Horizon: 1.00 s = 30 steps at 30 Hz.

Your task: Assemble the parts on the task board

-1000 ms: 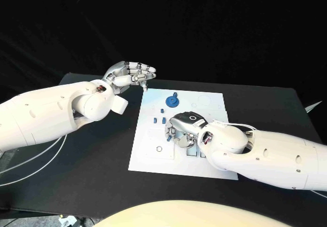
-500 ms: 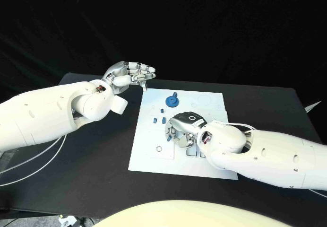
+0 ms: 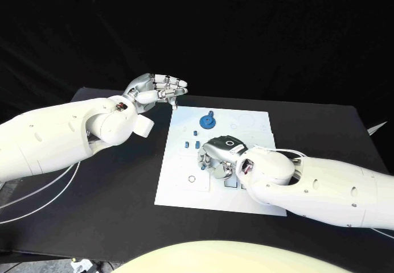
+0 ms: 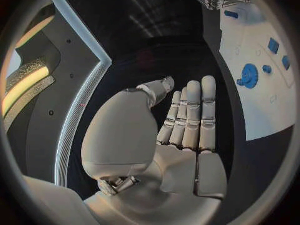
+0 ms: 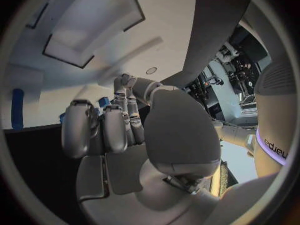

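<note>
White board [image 3: 185,187] lies mid-table; a blue gear [image 3: 208,121] and small blue pieces [image 3: 195,143] stand at its far part, so assembly looks partly done. Right hand [image 3: 220,159] works mid-board, its grasp hidden; left hand [image 3: 156,89], curled and seemingly empty, hovers off the far-left corner.
</note>
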Tool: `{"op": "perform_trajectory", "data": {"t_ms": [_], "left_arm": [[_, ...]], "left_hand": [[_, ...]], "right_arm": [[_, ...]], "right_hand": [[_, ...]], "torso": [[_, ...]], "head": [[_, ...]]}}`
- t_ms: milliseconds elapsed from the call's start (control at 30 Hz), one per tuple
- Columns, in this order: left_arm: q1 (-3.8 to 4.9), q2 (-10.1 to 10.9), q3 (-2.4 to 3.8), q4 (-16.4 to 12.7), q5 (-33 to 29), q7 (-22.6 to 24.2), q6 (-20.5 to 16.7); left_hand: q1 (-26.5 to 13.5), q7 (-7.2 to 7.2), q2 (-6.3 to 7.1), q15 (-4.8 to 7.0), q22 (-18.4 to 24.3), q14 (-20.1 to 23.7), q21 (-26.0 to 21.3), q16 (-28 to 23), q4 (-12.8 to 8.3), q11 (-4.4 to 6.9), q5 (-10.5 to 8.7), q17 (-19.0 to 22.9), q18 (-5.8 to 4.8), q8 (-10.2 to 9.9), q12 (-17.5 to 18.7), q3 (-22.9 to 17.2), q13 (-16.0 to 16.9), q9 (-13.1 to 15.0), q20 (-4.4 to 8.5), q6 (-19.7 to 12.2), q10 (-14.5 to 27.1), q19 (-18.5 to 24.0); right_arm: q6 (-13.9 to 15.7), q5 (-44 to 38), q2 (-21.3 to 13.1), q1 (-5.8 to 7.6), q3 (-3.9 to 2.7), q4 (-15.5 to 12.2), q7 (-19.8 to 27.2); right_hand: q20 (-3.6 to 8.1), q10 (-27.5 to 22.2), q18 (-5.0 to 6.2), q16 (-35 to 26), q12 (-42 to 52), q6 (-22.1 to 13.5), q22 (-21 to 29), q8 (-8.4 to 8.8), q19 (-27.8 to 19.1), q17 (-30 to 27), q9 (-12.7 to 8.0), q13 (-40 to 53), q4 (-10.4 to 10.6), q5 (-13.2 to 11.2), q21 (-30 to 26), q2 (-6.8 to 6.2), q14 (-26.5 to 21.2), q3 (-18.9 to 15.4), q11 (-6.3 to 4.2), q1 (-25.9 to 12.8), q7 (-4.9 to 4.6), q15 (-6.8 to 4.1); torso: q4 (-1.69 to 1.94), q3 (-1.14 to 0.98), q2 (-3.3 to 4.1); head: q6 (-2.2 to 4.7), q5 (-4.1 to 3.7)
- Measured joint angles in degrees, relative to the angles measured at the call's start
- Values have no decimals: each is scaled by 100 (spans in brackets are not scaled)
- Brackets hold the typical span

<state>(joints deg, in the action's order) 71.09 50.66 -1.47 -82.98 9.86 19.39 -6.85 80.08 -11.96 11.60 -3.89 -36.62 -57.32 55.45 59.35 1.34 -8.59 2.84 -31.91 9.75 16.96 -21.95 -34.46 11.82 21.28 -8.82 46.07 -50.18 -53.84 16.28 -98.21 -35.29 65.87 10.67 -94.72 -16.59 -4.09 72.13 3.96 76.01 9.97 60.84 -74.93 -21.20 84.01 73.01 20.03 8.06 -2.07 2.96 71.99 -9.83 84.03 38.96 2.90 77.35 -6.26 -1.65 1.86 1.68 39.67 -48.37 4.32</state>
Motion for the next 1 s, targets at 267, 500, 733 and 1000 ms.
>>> {"op": "perform_trajectory", "data": {"t_ms": [267,500,733,1000], "left_arm": [[0,1,0,-3,0,-3,2],[1,6,0,-6,0,-5,3],[1,13,0,-8,0,-7,3],[1,26,0,-9,0,-12,3]], "left_hand": [[0,0,0,0,0,0,0,0,0,0,0,0,0,0,0,0,0,0,0,0,0,0],[0,0,0,0,0,0,-27,0,0,-22,0,0,0,0,-22,0,0,0,0,0,22,0],[0,0,0,0,-1,0,-27,0,0,-22,0,-1,0,0,-22,0,0,0,0,0,22,0],[0,0,0,0,-1,0,-27,0,0,-1,0,-1,0,0,-22,0,0,0,0,0,42,0]], "right_arm": [[-56,-3,25,0,1,26,-1],[-102,21,48,-2,10,68,5],[-88,26,-1,-3,15,27,-19],[-23,22,-168,-9,21,-94,-103]], "right_hand": [[0,-44,0,-17,-112,-57,1,7,0,-45,32,12,-31,0,-85,-3,0,-51,14,-94,-38,0],[-51,-440,0,-150,-441,-516,1,355,-50,-243,-47,-67,-7,27,-611,-48,8,-87,153,-412,-201,99],[-104,-574,0,-256,-568,-760,2,548,-104,-381,-103,-116,-7,27,-869,-164,-1,-86,203,-420,-211,124],[-125,-725,47,-256,-575,-914,2,644,-125,-440,-118,-134,-6,56,-955,-320,-1,-134,224,-521,-196,124]], "torso": [[0,3,-1],[1,3,-2],[2,1,-3],[-1,-2,-2]], "head": [[-5,-18],[-5,-26],[13,-34],[30,-39]]}}
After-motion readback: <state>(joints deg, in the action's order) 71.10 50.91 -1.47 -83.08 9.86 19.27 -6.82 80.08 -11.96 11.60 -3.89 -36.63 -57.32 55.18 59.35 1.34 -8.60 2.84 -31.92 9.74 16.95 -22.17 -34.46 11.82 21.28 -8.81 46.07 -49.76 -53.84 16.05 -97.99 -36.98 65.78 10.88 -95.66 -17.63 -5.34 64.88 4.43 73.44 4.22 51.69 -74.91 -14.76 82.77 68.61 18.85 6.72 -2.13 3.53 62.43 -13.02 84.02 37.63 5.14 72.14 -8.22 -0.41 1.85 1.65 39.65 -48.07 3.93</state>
